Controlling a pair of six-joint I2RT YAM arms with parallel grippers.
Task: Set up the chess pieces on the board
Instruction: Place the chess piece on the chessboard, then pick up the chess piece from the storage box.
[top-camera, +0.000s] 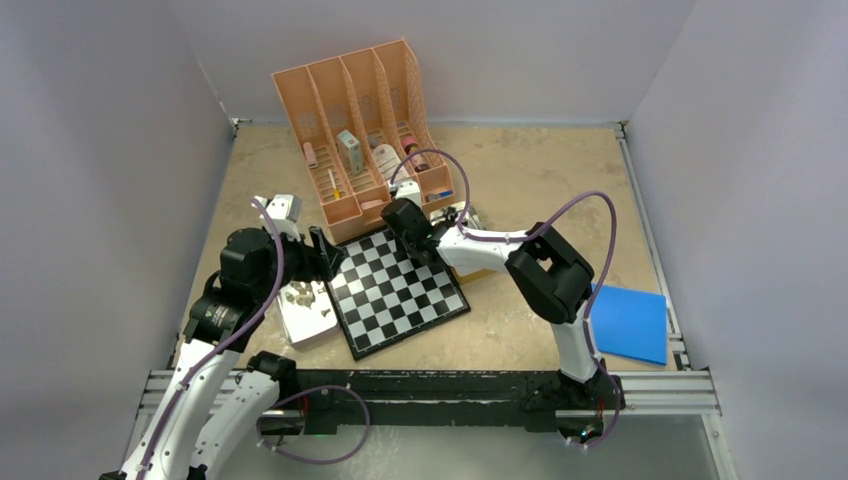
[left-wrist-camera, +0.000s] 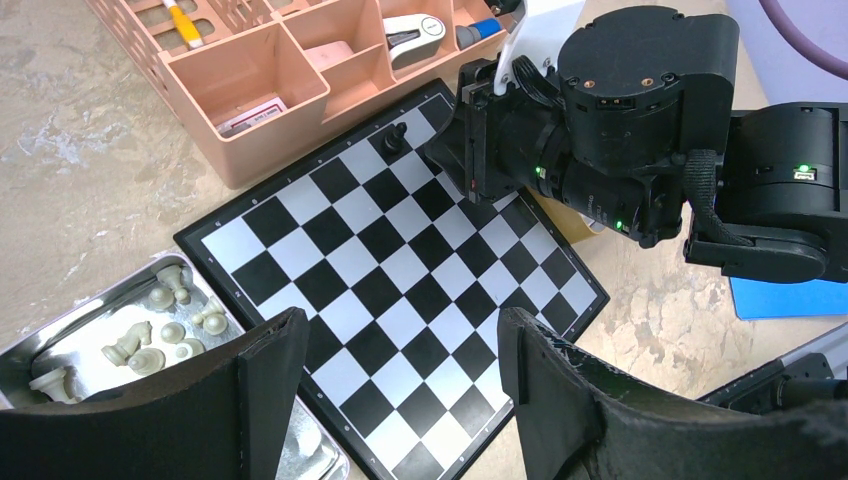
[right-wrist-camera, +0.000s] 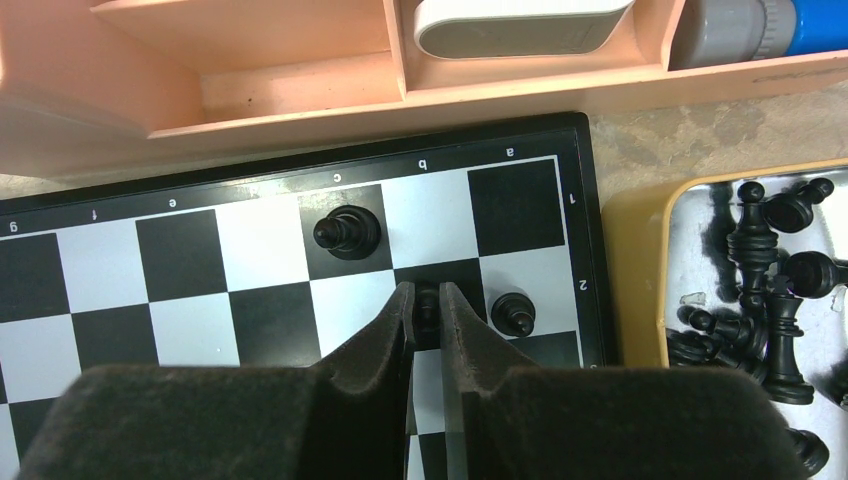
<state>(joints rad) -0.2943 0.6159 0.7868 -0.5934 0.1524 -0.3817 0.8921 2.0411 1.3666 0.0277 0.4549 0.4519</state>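
The board (top-camera: 398, 290) lies in the middle of the table between the arms. My right gripper (right-wrist-camera: 425, 303) is shut on a small black chess piece, low over a dark square in the board's second row. Two more black pieces (right-wrist-camera: 347, 232) (right-wrist-camera: 513, 313) stand on squares close by. Several black pieces (right-wrist-camera: 770, 270) lie in a tray (right-wrist-camera: 640, 290) right of the board. My left gripper (left-wrist-camera: 400, 335) is open and empty above the board's (left-wrist-camera: 400, 260) far left corner. Several beige pieces (left-wrist-camera: 150, 340) lie in a metal tray (left-wrist-camera: 85, 352) beside it.
A pink compartment organizer (top-camera: 365, 140) with bottles and boxes stands right behind the board, and its front wall (right-wrist-camera: 300, 100) is close to my right gripper. A blue sheet (top-camera: 628, 322) lies at the right. The right arm (left-wrist-camera: 620, 120) hangs over the board's far corner.
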